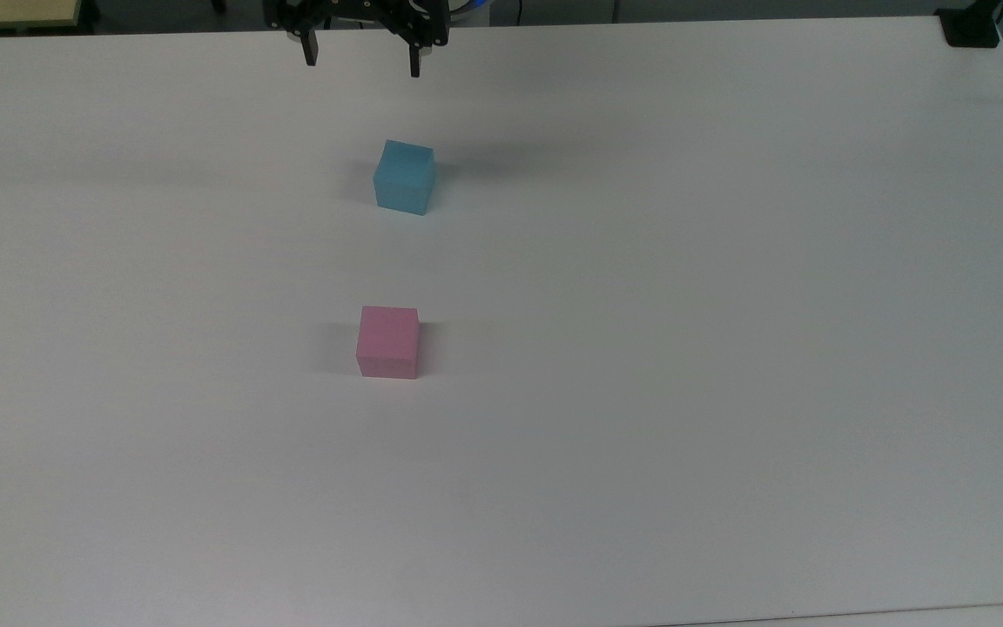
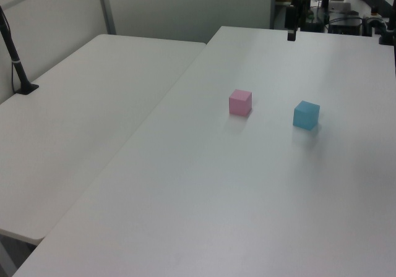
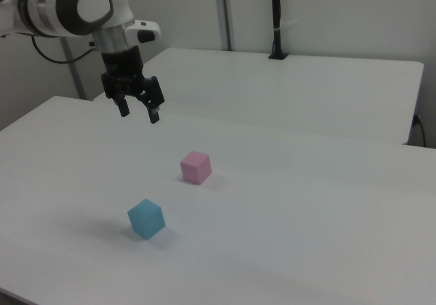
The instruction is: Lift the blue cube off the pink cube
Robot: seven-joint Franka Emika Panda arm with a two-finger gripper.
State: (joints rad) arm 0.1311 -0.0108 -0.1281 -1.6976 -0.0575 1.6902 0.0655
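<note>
The gripper (image 3: 139,111) hangs high above the white table (image 1: 728,348) with its two fingers spread wide and nothing between them. The blue cube (image 1: 404,177) sits flat on the table below it, well apart from the pink cube (image 1: 388,341), so the unstacking looks done. The main risk I can see is a needless descent: a low sweep of the arm could knock the blue cube toward the pink cube.

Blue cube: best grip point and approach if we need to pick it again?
Probably from straight above, closing on two opposite side faces of the blue cube. It sits flat on the table, well apart from the pink cube, all sides free. The open tool hangs raised beyond it.
</note>
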